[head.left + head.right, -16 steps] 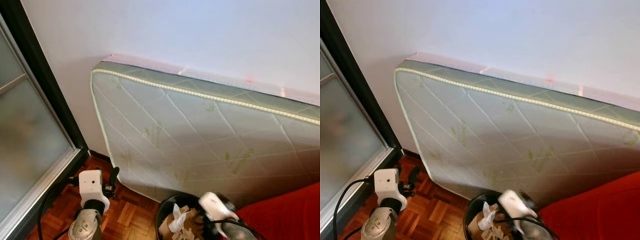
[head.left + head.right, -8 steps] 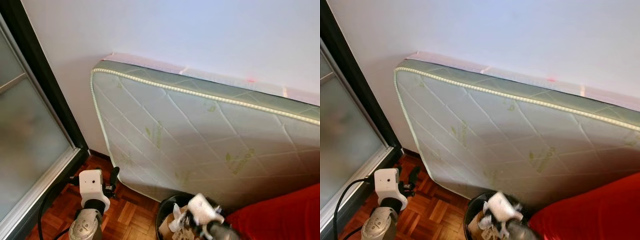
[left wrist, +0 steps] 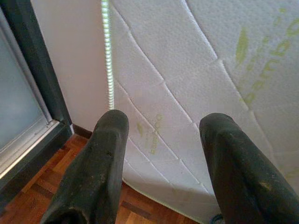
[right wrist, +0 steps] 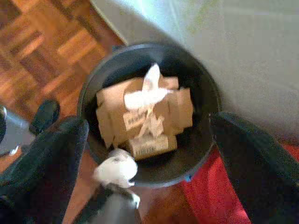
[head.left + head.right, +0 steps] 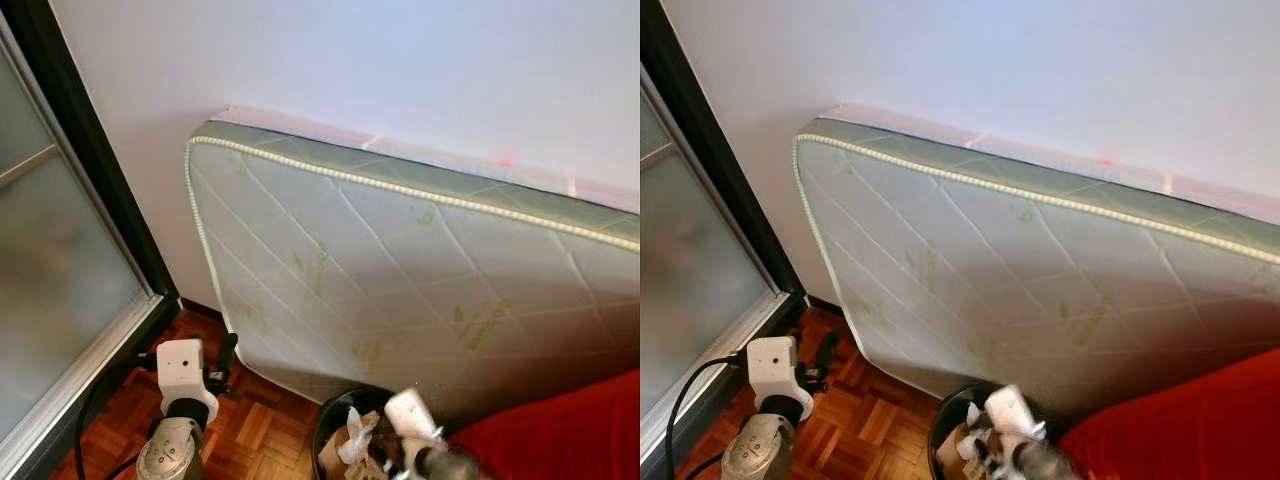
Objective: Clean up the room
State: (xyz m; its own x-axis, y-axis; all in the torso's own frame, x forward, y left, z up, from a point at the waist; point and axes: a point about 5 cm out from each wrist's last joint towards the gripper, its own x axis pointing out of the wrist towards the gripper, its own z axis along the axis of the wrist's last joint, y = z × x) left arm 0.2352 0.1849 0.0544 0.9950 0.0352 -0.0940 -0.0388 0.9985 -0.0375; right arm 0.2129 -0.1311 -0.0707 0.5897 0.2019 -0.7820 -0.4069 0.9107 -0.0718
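Note:
A black trash bin point(image 5: 335, 420) stands on the parquet at the foot of a leaning mattress. It holds cardboard pieces point(image 4: 140, 119) and white crumpled paper point(image 4: 145, 92). My right gripper point(image 4: 149, 123) hangs open right above the bin, its fingers point(image 4: 51, 158) spread wide and empty. A blurred white wad point(image 4: 116, 169) shows at the bin's rim; I cannot tell whether it touches anything. The right wrist point(image 5: 412, 418) sits over the bin. My left gripper point(image 3: 166, 119) is open and empty, low at the left point(image 5: 225, 358), facing the mattress.
The quilted white-green mattress point(image 5: 400, 270) leans on the white wall. Red fabric point(image 5: 570, 430) lies right beside the bin. A dark-framed frosted glass door point(image 5: 50, 260) closes the left side. Parquet floor point(image 5: 260, 420) shows between the left arm and the bin.
My right wrist has shifted a little leftward over the bin. The left arm has stayed put. The view has barely shifted.

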